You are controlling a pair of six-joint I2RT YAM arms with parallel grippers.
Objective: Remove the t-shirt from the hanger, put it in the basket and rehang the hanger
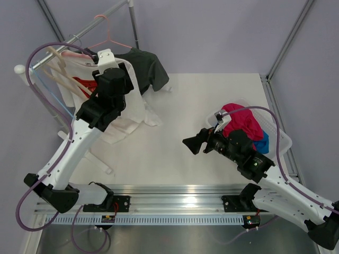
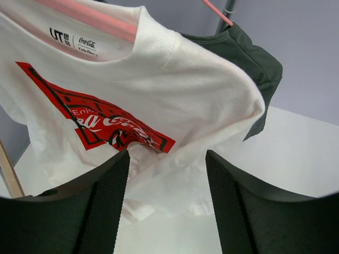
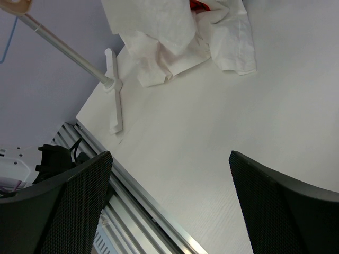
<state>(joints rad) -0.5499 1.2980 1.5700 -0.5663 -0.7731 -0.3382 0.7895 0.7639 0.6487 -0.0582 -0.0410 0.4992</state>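
White t-shirt [image 2: 175, 95]: hangs from the rail [image 1: 79, 37] at the far left of the table, with its collar at the top. The red graphic faces the left arm, and the hem is slumped in folds on the tabletop.
Salmon-pink hanger [image 2: 90, 18]: sits inside the collar. In the left wrist view its bar slopes down from upper left to right, with the near shoulder of the cloth draped over its end.
Left gripper [image 2: 167, 164]: raised to chest height on the shirt, jaws spread wide and nothing between them. The cloth lies straight ahead and close, but I cannot tell whether it touches.
Right gripper [image 3: 169, 159]: well above the middle of the table, also agape and empty. It is aimed toward the crumpled hem and the rack foot [image 3: 114, 90], well apart from both.
Key relation: the collar and hanger sit above and beyond the left claw, while the shirt's long axis drops from there to the table. The left arm is much the nearer.
Next move, my guess: the left claw would pinch the cloth near that draped shoulder and draw it off the hanger's end. It should pull along the bar, not straight down.
Neighbours: a dark grey t-shirt [image 1: 148, 66] hangs just behind, and a beige hanger [image 1: 58, 69] sits beside it on the rail. A magenta garment [image 1: 241, 119] lies in the basket [image 1: 280, 140] at the right.
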